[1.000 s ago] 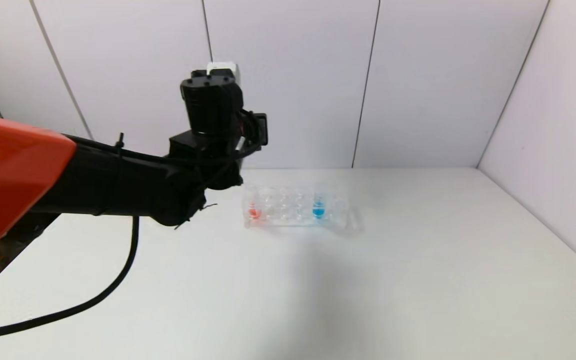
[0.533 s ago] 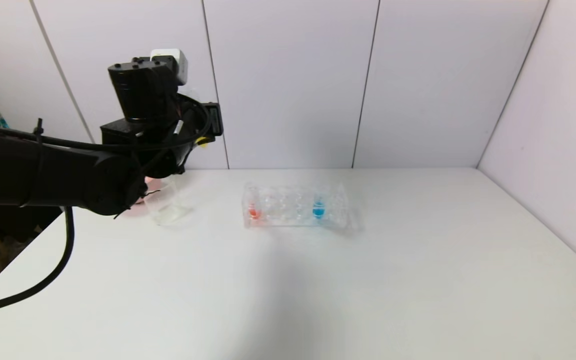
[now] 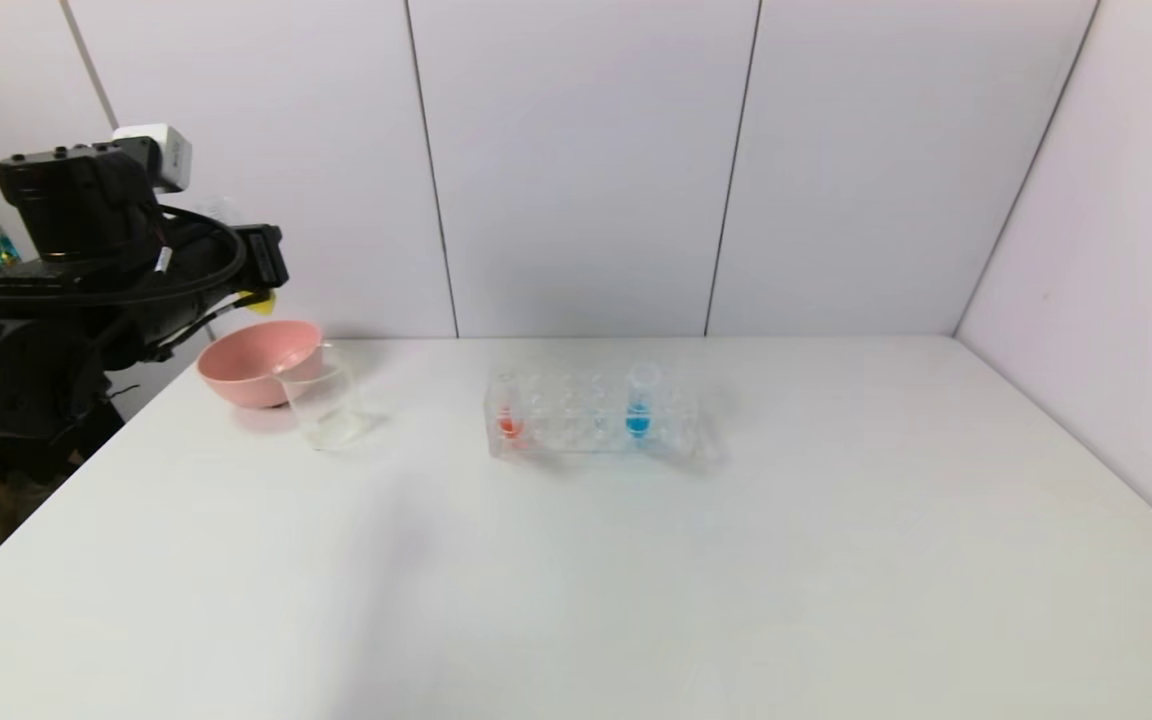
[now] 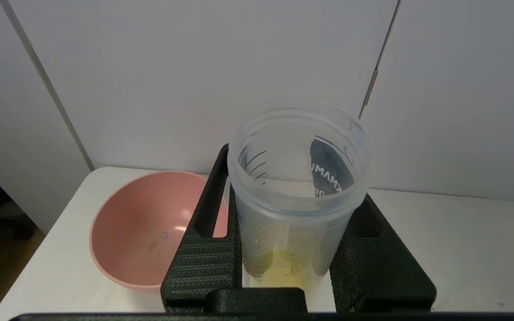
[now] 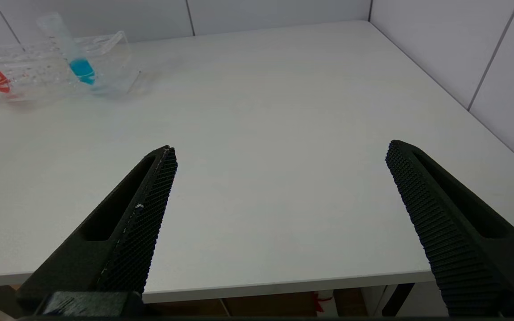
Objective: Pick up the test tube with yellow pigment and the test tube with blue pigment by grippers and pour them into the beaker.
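My left gripper (image 3: 254, 275) is up at the far left, above and left of the pink bowl. In the left wrist view it (image 4: 297, 178) is shut on the test tube with yellow pigment (image 4: 297, 209), whose open mouth faces the camera. The tube's yellow tip (image 3: 258, 300) shows under the jaws. The beaker (image 3: 321, 405) stands in front of the bowl, to the gripper's lower right. The test tube with blue pigment (image 3: 639, 405) stands upright in the rack; it also shows in the right wrist view (image 5: 80, 69). My right gripper (image 5: 281, 149) is open and empty at the table's near edge.
A pink bowl (image 3: 261, 360) sits at the back left, touching the beaker's far side; it also shows in the left wrist view (image 4: 141, 227). A clear tube rack (image 3: 591, 415) stands mid-table with a red-orange tube (image 3: 507, 410) at its left end. White walls close the back and right.
My left arm has swung left with the yellow tube, from beside the rack's left end to above the pink bowl. The bowl and beaker have come into view.
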`<state>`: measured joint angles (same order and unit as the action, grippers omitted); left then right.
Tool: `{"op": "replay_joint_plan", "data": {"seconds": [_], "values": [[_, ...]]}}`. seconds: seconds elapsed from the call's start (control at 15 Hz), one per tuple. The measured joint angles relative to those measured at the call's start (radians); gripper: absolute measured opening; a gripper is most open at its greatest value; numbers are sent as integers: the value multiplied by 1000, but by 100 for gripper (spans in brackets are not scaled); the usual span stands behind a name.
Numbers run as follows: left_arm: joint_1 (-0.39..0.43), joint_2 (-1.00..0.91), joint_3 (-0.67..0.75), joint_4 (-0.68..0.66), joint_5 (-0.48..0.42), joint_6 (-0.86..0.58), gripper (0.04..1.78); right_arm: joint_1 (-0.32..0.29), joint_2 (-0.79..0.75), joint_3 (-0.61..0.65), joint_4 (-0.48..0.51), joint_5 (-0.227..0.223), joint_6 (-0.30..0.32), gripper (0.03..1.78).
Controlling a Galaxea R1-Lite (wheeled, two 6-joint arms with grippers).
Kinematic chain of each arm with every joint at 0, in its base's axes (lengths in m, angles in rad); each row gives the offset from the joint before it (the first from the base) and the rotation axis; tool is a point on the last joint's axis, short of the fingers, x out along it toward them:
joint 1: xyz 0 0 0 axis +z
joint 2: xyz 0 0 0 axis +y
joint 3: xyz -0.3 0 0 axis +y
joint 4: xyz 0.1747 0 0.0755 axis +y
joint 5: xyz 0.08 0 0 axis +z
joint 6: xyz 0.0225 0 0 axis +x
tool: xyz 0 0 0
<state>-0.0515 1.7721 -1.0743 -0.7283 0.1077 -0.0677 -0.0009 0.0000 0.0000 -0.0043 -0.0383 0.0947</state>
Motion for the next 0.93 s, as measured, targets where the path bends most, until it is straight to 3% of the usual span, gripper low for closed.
{"op": "replay_joint_plan", "data": {"seconds": [0.47,0.93], "values": [[238,-68,72,14,-286,14,54,1,0,0,0,0,0,171],[264,-68,74,20,-301,16,54,1,0,0,0,0,0,171]]}}
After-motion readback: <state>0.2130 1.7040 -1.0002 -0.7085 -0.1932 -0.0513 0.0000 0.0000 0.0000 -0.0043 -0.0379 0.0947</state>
